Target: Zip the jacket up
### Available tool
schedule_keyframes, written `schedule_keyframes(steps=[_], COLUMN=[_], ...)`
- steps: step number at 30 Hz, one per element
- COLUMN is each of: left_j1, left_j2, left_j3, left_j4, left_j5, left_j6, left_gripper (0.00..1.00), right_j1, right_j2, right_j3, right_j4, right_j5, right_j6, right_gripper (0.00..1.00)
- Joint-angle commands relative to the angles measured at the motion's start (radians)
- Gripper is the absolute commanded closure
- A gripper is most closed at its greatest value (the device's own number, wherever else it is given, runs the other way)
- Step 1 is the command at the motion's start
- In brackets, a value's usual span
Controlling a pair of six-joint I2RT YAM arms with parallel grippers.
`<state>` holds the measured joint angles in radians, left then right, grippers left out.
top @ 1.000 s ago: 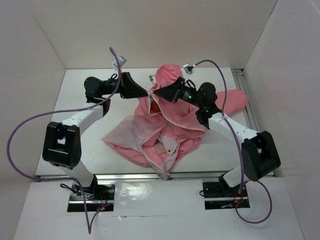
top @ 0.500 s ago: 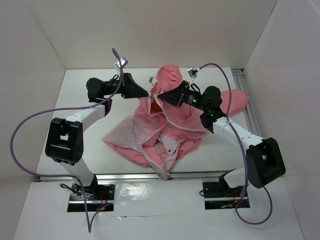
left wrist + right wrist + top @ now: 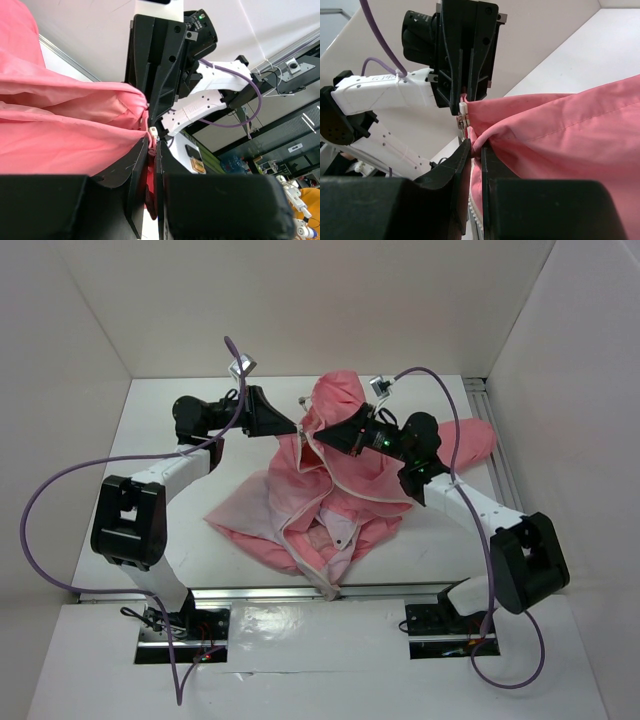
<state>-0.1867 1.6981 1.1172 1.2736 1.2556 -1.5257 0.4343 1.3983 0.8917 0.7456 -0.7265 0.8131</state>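
My left gripper (image 3: 152, 146) is pinched almost shut on a fold of the jacket (image 3: 350, 475), with a sliver of pink cloth showing between its two black fingers. My right gripper (image 3: 475, 146) is likewise nearly closed on a bunched edge of the same salmon-pink fabric. The two face each other tip to tip, very near one another, at the far middle of the bench (image 3: 430, 550), and the cloth between them is lifted and drawn into a ridge. Just beyond my right fingertips sits a small pale zipper piece (image 3: 462, 117), lying between the two grippers; I cannot tell whether either finger actually touches it. The rest of the jacket lies crumpled on the bench in front of my bases. Its paler lining (image 3: 245, 510) is spread open toward the left, and one sleeve (image 3: 465, 440) is stretched out to the far right under my right arm. The light zipper tape (image 3: 284, 530) runs from the held point down toward the near edge, and the two front halves are apart along it.
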Motion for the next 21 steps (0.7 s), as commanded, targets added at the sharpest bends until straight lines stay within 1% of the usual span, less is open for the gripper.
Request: schedule_keyframes(steps=[1, 17, 21], left_j1=[0.003, 0.003, 0.012], left_j2=[-0.005, -0.005, -0.005], left_j3=[0.033, 0.033, 0.033], left_j4=[0.191, 0.201, 0.201], left_j5=[0.015, 0.015, 0.015], left_j6=[-0.016, -0.025, -0.025], left_gripper=[1.00, 1.00, 1.00], right_j1=[0.009, 0.018, 0.018], right_j2=[0.013, 0.022, 0.002], right_j3=[0.019, 0.038, 0.038], right_j4=[0.012, 0.023, 0.014], right_j5=[-0.014, -0.014, -0.005], right_j6=[-0.017, -0.017, -0.017], right_gripper=[1.00, 1.00, 1.00])
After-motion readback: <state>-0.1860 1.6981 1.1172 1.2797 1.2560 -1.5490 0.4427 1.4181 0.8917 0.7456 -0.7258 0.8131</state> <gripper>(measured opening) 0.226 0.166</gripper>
